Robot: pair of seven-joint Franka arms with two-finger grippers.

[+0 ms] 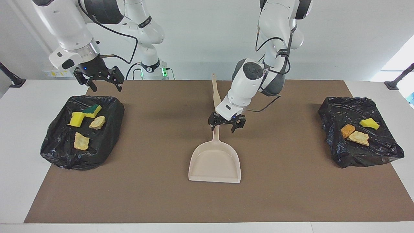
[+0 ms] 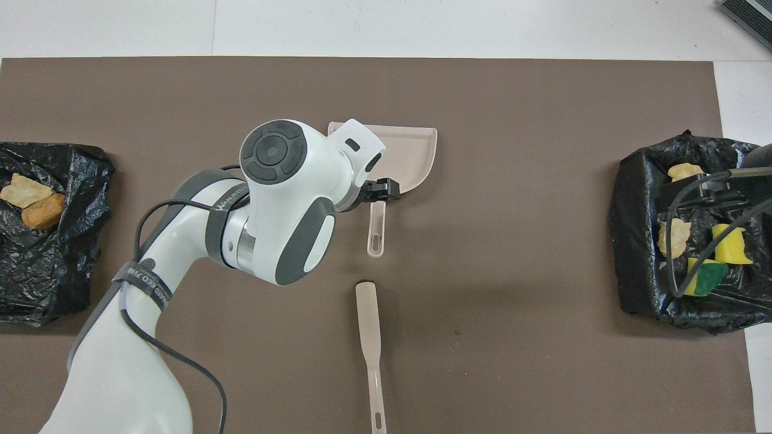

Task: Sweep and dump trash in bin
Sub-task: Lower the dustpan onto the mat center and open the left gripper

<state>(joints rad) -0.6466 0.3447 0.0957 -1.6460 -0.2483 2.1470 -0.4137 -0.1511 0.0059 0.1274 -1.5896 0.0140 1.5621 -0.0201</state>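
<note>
The beige dustpan [image 1: 215, 161] lies flat mid-table, also in the overhead view [image 2: 416, 150], with its handle [image 1: 216, 136] pointing toward the robots. My left gripper [image 1: 224, 125] is open, low over the handle where it meets the pan. Trash lies in two black bag-lined bins. The bin [image 1: 64, 155] at the right arm's end holds a yellow sponge [image 1: 76, 119], a green-backed one [image 1: 92, 110] and two tan lumps [image 1: 97, 122]. The bin [image 1: 355, 157] at the left arm's end holds a yellow sponge [image 1: 369, 123], an orange lump [image 1: 347, 130] and a tan lump [image 1: 358, 137]. My right gripper [image 1: 104, 84] is open above its bin's edge.
A beige brush stick [image 1: 216, 94] lies on the brown mat [image 1: 145, 136] nearer to the robots than the dustpan, in line with its handle; it also shows in the overhead view [image 2: 369, 337]. White table [image 1: 19, 129] borders the mat.
</note>
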